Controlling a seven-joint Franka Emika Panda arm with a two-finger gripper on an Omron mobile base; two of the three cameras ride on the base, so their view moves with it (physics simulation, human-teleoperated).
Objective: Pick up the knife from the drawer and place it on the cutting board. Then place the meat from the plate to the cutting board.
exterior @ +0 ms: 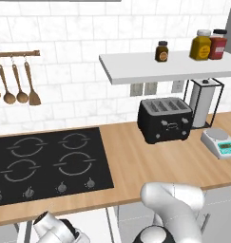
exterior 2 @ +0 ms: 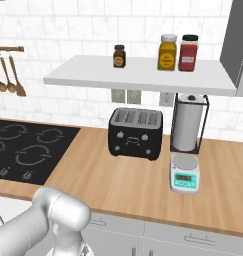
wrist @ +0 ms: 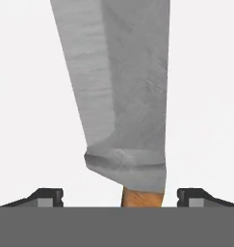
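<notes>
The knife lies very close below the hand in the hand view, its silver blade running up the picture and its brown wooden handle at the bottom. My gripper is open. Its dark fingertips stand wide apart on either side of the handle, with a gap on both sides. The knife rests on the pale white floor of the drawer. In the left base view the arm bends down below the counter's front edge, beside the drawer's white wall. The cutting board, the meat and the plate are out of view.
On the wooden counter are a black cooktop, a black toaster, a small scale and a paper towel holder. Above, a white shelf carries jars. Wooden utensils hang on the wall.
</notes>
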